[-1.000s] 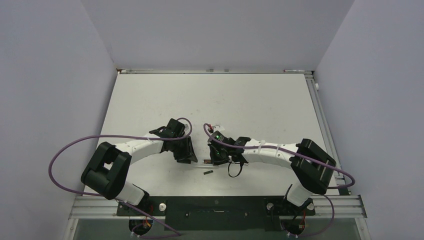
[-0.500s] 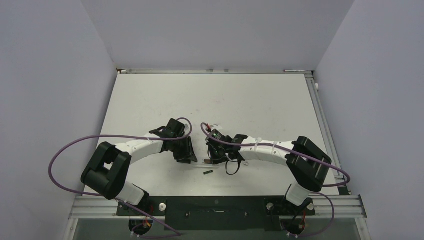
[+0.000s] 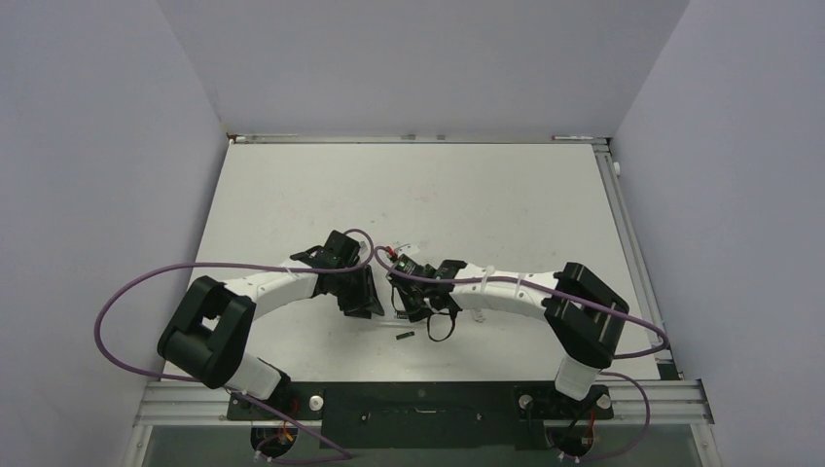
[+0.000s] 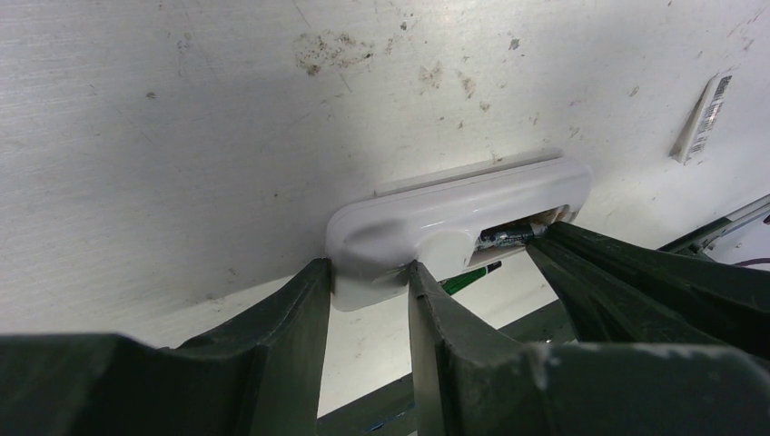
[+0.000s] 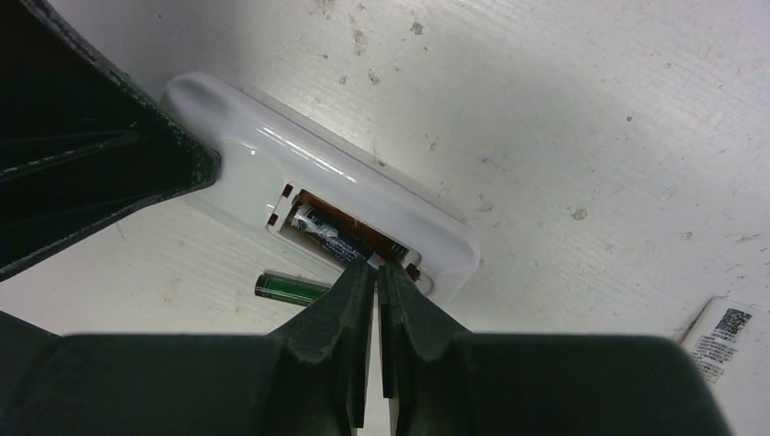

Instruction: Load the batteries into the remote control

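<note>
White remote (image 5: 263, 145), pinched by left gripper (image 4: 368, 270), may slip if closed right gripper (image 5: 375, 270) pushes battery (image 5: 331, 238) askew.

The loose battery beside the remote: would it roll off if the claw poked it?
Probably yes: the loose battery is a slim round cylinder lying on its side on the flat table, so a sideways nudge would likely roll it. Its glossy wrap looks slippery, and it seems rigid.
</note>
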Controlling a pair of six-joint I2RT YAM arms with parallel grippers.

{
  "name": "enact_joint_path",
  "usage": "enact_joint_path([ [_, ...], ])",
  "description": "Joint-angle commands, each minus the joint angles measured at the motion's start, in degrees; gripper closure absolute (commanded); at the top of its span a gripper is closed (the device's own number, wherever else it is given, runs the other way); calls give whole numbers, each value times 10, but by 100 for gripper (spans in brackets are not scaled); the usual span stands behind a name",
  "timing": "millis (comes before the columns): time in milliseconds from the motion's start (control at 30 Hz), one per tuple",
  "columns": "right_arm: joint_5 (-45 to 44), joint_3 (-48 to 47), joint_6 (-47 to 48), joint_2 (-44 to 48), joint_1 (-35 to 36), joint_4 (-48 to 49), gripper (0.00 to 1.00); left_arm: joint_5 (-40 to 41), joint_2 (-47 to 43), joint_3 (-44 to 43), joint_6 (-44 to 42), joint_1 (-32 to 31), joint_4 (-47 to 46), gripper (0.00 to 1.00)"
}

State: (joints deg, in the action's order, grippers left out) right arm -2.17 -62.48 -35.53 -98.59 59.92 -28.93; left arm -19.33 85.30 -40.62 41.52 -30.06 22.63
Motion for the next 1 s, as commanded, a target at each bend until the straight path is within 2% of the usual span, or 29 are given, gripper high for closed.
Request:
enact_joint_path([
  [0,4,-14,3,-32,23,-7,91,4,1,-4,-3,-10,-13,77],
  [567,-33,-54,9,-85,43,-54,91,3,-20,4,-4,-10,-8,77],
  [967,-74,-75,2,-43,44,-70,90,11,-22,-1,-7,-10,-3,77],
])
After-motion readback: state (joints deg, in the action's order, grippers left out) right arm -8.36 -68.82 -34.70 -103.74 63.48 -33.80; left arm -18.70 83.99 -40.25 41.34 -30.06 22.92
